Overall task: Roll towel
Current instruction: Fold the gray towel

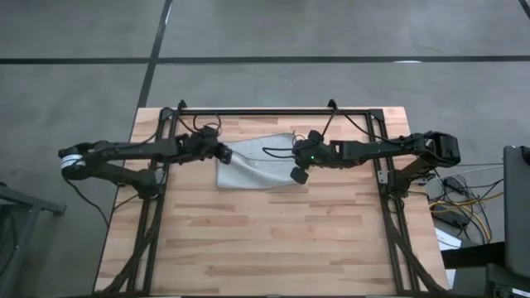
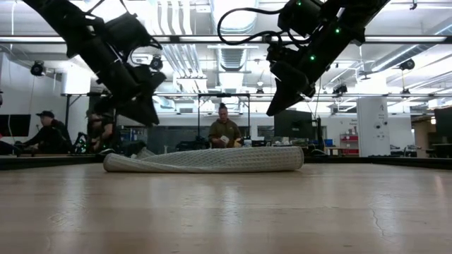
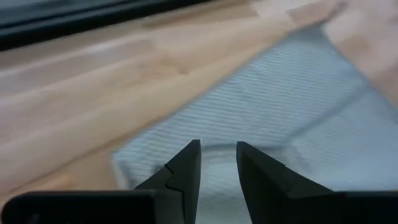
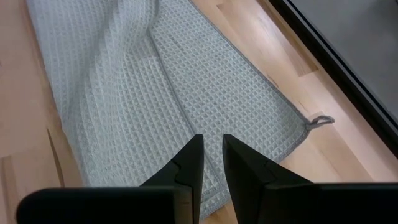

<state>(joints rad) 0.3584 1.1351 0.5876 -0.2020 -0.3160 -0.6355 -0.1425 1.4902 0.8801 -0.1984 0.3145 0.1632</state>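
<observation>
The light grey-blue waffle towel [image 1: 252, 170] lies on the wooden table's far middle, flat at its far part and bunched into a low fold along its near edge [image 2: 212, 159]. My left gripper [image 1: 222, 155] hangs above the towel's left end [image 3: 267, 112], open, nothing between its fingers [image 3: 217, 146]. My right gripper [image 1: 298, 175] hangs above the towel's right end [image 4: 155, 106] with a narrow gap between its fingers [image 4: 212, 138]. In the low view both grippers, left [image 2: 148, 116] and right [image 2: 275, 109], stand clear above the cloth.
A black frame rail [image 1: 273, 110] runs along the table's far edge, with struts down both sides. A small loop [image 4: 318, 120] sticks out from one towel corner. Bare wood [image 1: 265, 240] spreads toward the near edge. People [image 2: 224, 132] sit in the room beyond.
</observation>
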